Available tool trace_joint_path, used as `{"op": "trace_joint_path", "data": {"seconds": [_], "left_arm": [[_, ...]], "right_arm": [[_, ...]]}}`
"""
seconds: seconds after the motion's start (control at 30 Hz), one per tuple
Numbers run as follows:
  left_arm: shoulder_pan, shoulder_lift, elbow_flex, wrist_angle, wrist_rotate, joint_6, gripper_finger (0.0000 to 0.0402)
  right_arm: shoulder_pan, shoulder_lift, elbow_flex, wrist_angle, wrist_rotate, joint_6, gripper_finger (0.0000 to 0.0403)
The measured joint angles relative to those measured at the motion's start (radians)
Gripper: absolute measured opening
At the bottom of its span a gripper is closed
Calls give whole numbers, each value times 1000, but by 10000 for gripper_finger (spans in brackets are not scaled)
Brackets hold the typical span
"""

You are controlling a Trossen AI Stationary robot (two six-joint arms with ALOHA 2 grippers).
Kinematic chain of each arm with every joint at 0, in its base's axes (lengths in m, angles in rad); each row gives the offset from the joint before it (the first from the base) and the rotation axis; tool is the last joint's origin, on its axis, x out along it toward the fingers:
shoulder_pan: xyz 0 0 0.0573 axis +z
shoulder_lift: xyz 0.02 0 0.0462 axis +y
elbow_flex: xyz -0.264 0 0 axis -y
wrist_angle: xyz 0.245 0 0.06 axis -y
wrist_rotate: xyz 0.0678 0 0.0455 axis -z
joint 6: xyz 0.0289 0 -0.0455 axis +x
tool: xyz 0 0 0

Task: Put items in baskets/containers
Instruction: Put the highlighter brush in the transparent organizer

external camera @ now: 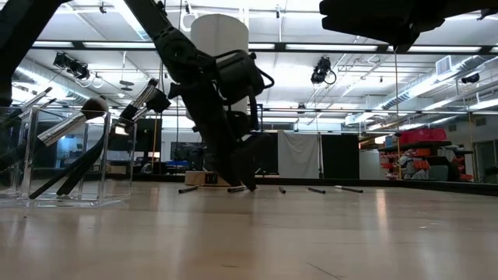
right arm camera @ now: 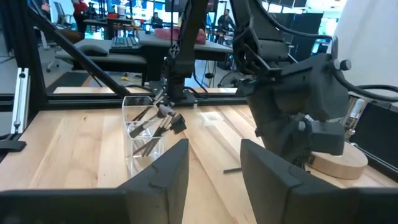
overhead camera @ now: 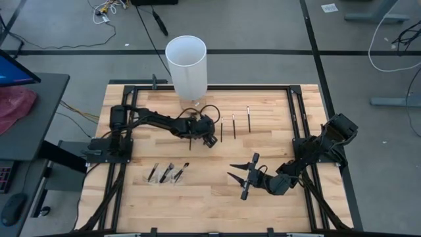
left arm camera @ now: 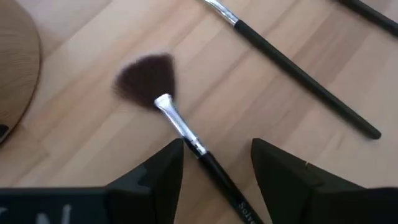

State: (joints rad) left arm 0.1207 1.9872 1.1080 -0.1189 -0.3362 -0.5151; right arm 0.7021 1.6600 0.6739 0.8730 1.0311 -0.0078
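Observation:
A fan brush (left arm camera: 163,99) with dark bristles, a silvery ferrule and a dark handle lies flat on the wood. My left gripper (left arm camera: 217,149) is open and pointing down, one finger on each side of the brush's handle just behind the ferrule. In the high view it (overhead camera: 202,130) stands near the white cylinder. Three more brushes (overhead camera: 233,125) lie in a row to its right. The clear container (overhead camera: 168,173) near the table's near-left holds several brushes, which lean against its walls (external camera: 66,155). My right gripper (overhead camera: 242,174) waits open over the near middle of the table. My left gripper has one fingertip (left arm camera: 176,152) standing right beside the fan brush's ferrule (left arm camera: 189,138), coming from above with the fingers across the handle. Whether it touches the brush, I cannot tell. The brush lies flat on the table.
A tall white cylinder (overhead camera: 187,66) on a round wooden base (left arm camera: 15,68) stands at the table's far edge, close behind my left gripper. Another brush (left arm camera: 298,71) lies just beside the fan brush. Bare wood stretches between the container and my right gripper (right arm camera: 214,158).

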Motion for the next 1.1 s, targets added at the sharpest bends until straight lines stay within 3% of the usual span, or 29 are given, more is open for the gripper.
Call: {"op": "trace_joint_path", "data": {"seconds": [0.17, 0.47, 0.8, 1.1], "left_arm": [[-2, 15, 2, -13, 16, -12, 150], [-12, 17, 4, -66, 66, 7, 16], [-21, -37, -6, -101, 77, 77, 12], [-92, -162, -7, -63, 40, 150, 1]], "right_arm": [[0, 0, 0, 0, 0, 0, 149], [2, 0, 0, 1, 0, 0, 149], [81, -33, 0, -48, 0, 68, 149], [70, -42, 0, -390, -149, 501, 149]]}}
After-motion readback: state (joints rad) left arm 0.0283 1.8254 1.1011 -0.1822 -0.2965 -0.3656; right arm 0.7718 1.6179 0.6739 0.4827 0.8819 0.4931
